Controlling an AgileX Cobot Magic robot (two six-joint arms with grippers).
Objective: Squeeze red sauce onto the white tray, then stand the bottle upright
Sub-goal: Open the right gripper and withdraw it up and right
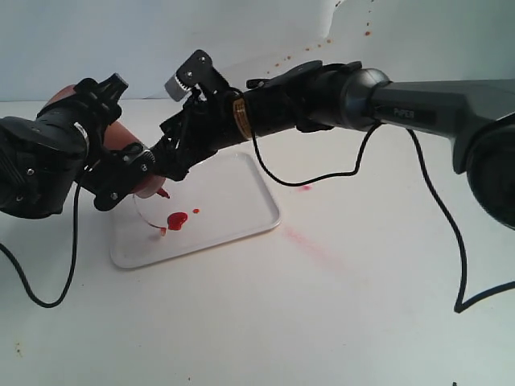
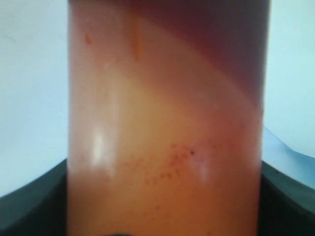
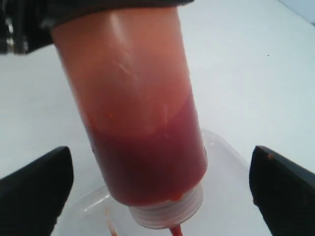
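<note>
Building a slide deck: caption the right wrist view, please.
Bottle tipped nozzle-down over the tray, red sauce pooled at its neck, right gripper open on either side.

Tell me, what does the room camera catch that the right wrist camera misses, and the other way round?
Only the exterior view shows the whole round blob of red sauce on the white tray, and the left gripper clamped around the bottle. Only the right wrist view shows the dark sauce pooled toward the bottle's neck, and the right gripper open, its fingers clear of the bottle on both sides. Both show the bottle tilted nozzle-down over the tray.
</note>
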